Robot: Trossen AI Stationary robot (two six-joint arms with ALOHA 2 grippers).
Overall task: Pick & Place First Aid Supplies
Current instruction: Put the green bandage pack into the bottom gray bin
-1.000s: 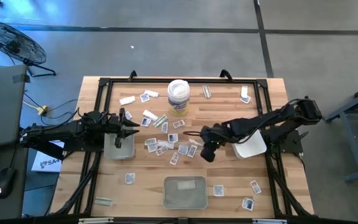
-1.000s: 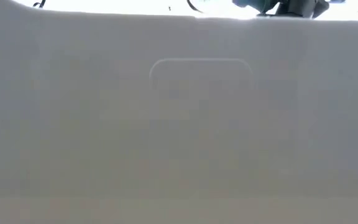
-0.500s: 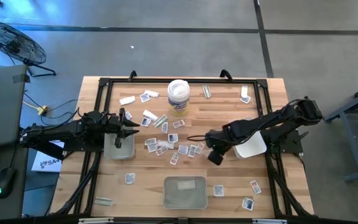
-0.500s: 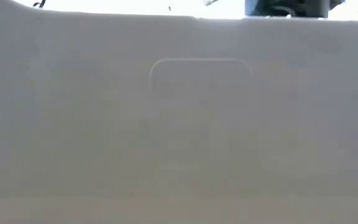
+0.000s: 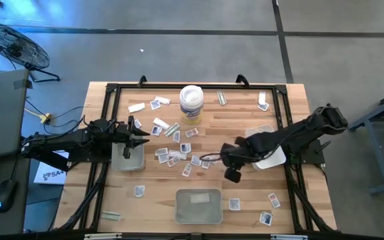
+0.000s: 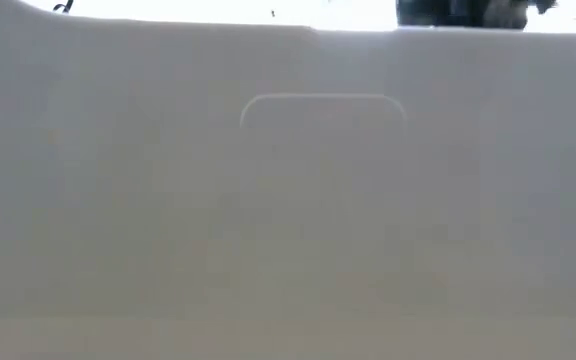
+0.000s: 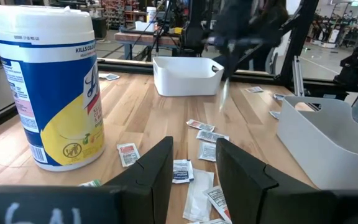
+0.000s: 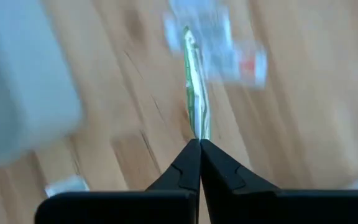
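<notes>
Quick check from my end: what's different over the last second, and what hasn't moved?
The right gripper, shut on a thin packet held edge-on, has pulled back from the central scatter of packets toward the right and the table's near edge. The left gripper stayed put over the left tray, fingers apart. The tub and trays haven't shifted.

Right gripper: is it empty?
No. In the right wrist view the right gripper is shut on a thin packet, seen edge-on, standing out past its fingertips.

Low view apparently blocked by tray wall [image 6: 318,200].
</notes>
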